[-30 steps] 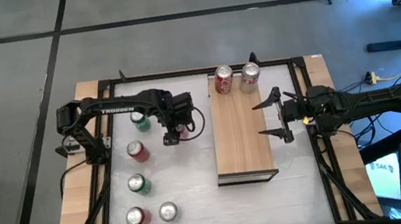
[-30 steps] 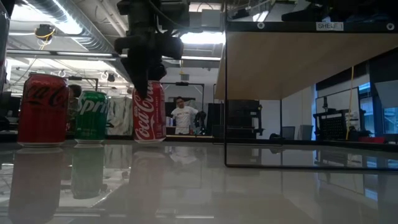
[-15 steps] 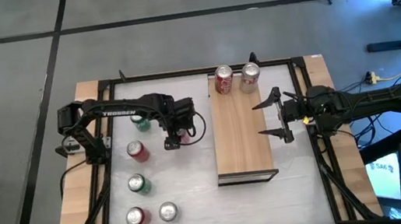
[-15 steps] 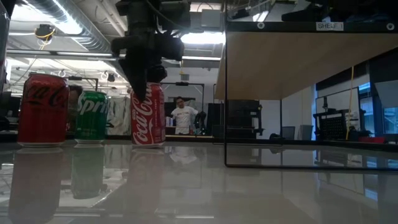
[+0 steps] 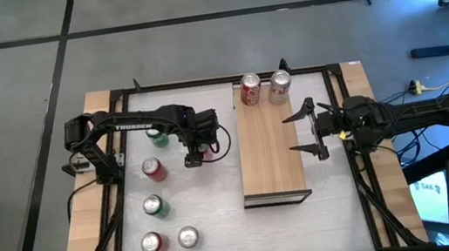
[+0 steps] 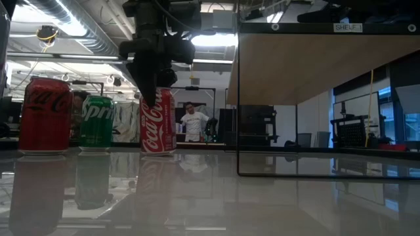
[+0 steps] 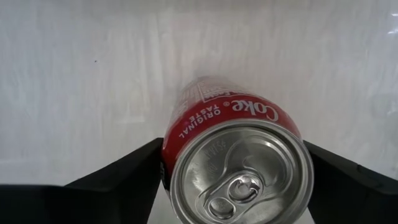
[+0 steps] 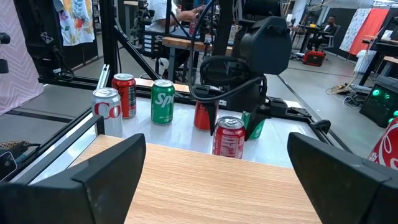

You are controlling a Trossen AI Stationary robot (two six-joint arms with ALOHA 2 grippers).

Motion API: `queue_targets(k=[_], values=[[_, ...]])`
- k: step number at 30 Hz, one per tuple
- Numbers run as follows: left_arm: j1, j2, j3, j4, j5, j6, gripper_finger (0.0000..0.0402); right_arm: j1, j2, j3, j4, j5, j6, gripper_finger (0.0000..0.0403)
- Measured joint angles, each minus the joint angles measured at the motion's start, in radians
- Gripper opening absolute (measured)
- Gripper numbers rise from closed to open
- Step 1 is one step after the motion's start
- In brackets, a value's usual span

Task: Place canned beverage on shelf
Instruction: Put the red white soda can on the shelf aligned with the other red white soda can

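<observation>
We have the left gripper [image 5: 196, 157] straddling the upright red Coca-Cola can [image 7: 231, 149] from above — fingers flanking it, contact unclear. The light-wood shelf board [image 5: 269, 150] lies just beside it, 2 cans [image 5: 264, 88] parked at its far end — leaving room. The right gripper [image 5: 306, 132] waits spread wide over the board's opposite edge.

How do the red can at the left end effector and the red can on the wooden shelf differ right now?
The red Coca-Cola can stands on the white tabletop; the red can at the shelf's far end rests on the light-wood shelf board. The left end effector straddles the first; nothing holds the second, with the right end effector open beside the shelf. The shelf can has a silver can beside it. Both stand upright.
</observation>
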Motion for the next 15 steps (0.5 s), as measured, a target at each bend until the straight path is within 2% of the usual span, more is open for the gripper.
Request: queue_targets(k=[5, 15], values=[[0.000, 0.000, -0.001, 0.000, -0.005, -0.001, 0.0334, 0.000, 0.000, 0.000, 0.000, 0.000, 0.000, 0.0386], [0.000, 0.000, -0.001, 0.001, -0.004, 0.000, 0.0332, 0.000, 0.000, 0.000, 0.000, 0.000, 0.000, 0.0386]])
